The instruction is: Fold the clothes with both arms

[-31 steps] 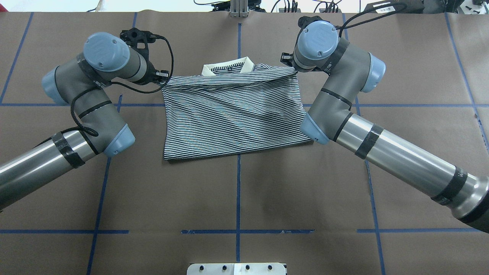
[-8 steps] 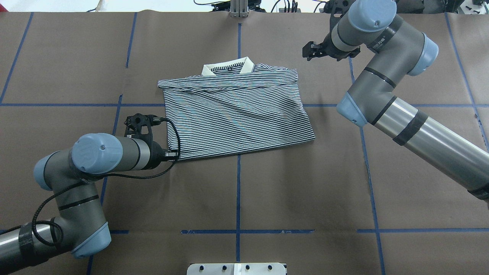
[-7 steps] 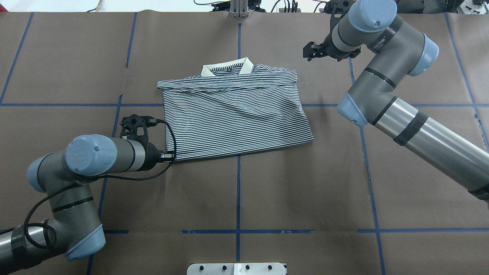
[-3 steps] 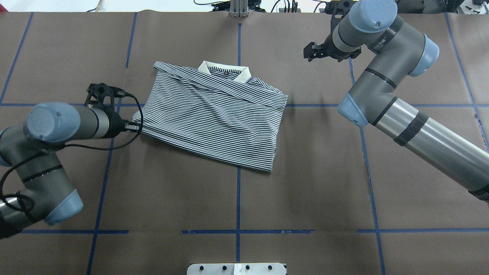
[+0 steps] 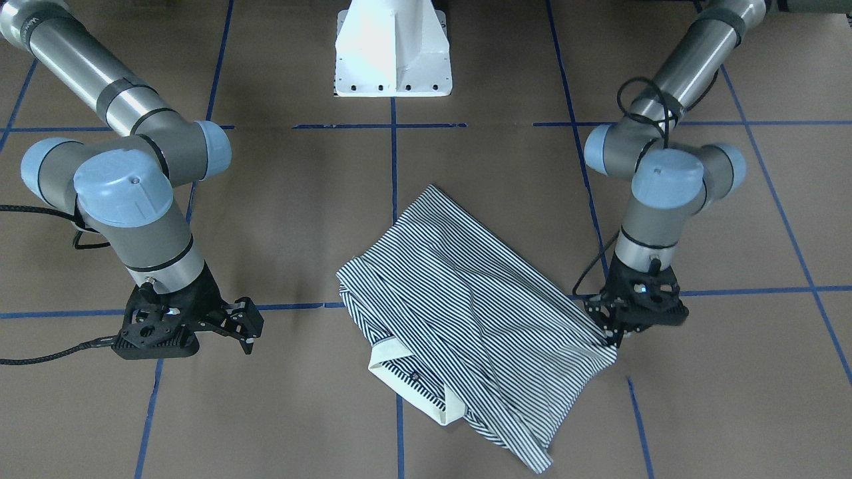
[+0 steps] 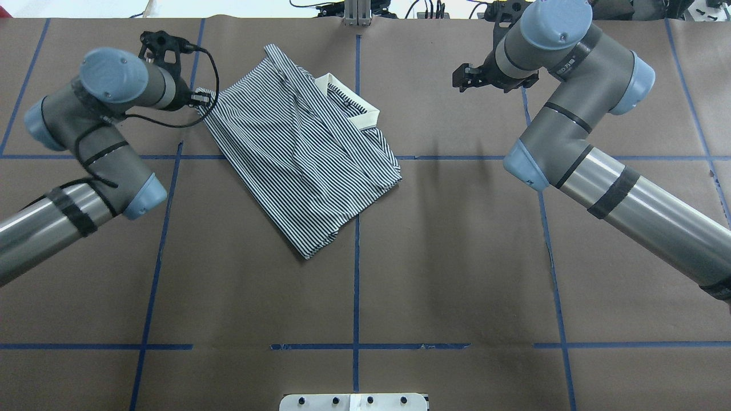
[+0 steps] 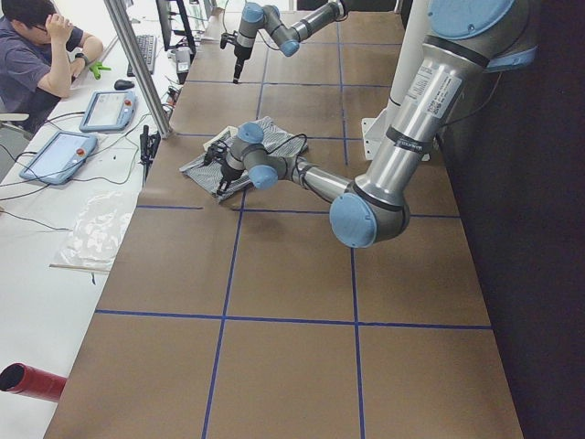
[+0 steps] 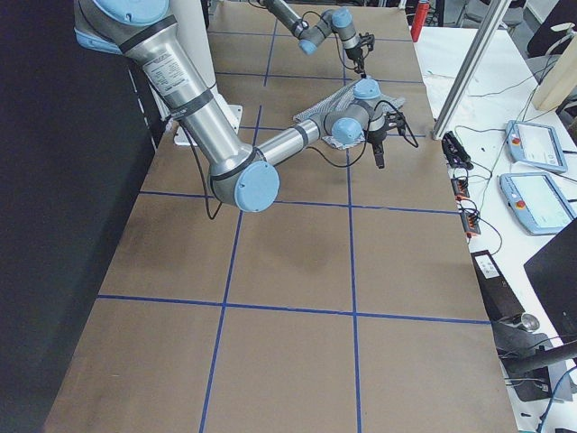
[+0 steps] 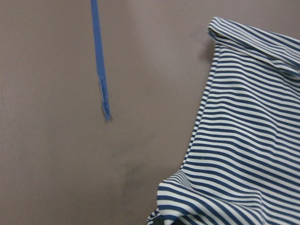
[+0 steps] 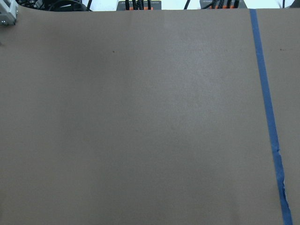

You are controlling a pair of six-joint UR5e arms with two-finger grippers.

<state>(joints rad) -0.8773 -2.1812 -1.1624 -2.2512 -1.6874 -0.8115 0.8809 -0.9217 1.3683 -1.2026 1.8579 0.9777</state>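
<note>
overhead and front cameras face each other above the shirt; side cameras look along the table.

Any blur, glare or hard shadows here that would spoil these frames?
Overhead exterior: even light, only a faint soft shadow on the table beside the shirt. Left wrist-mounted: blue tape slightly soft, stripes crisp. Exterior left: right side falls into darkness.

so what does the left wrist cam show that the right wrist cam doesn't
Only the left wrist view shows the striped polo shirt, its edge rolled at the upper right and bunched at the bottom. Only the right wrist view shows cables and plugs past the table's edge. Both share the brown table cover and a strip of blue tape.
</note>
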